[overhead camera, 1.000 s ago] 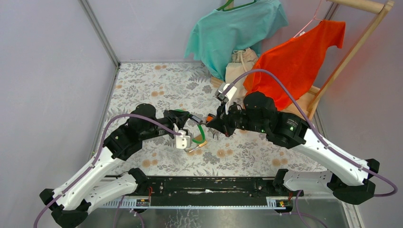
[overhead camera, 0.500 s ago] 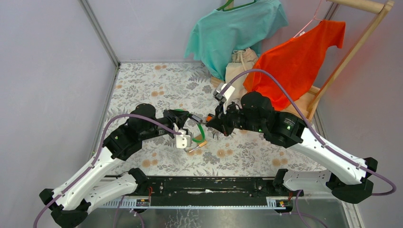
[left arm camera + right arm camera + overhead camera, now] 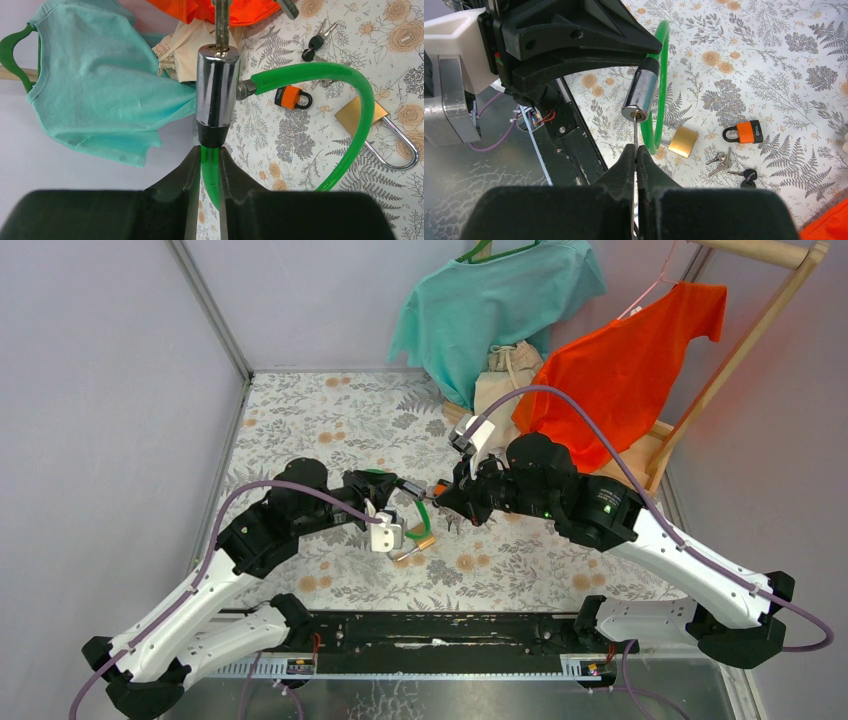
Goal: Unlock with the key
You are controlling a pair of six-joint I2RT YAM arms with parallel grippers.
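A green cable lock [image 3: 350,105] with a chrome cylinder [image 3: 216,85] is held up above the floral table. My left gripper [image 3: 210,150] is shut on the green cable just below the cylinder's black collar. The right gripper [image 3: 636,147] is shut on a silver key [image 3: 636,132], and the key's blade tip sits in the keyhole on the cylinder's end face [image 3: 640,95]. From above, the two grippers meet tip to tip, left [image 3: 405,488] and right [image 3: 440,495], with the cable loop [image 3: 424,520] hanging below.
On the table lie a brass padlock [image 3: 685,141], an orange padlock [image 3: 746,132], a bunch of silver keys [image 3: 721,161] and black-headed keys [image 3: 748,176]. At the back are a teal shirt [image 3: 490,300], an orange shirt [image 3: 630,360] and a wooden rack [image 3: 740,340].
The right arm has edged slightly left toward the lock cylinder. The left arm and the lock have stayed where they were.
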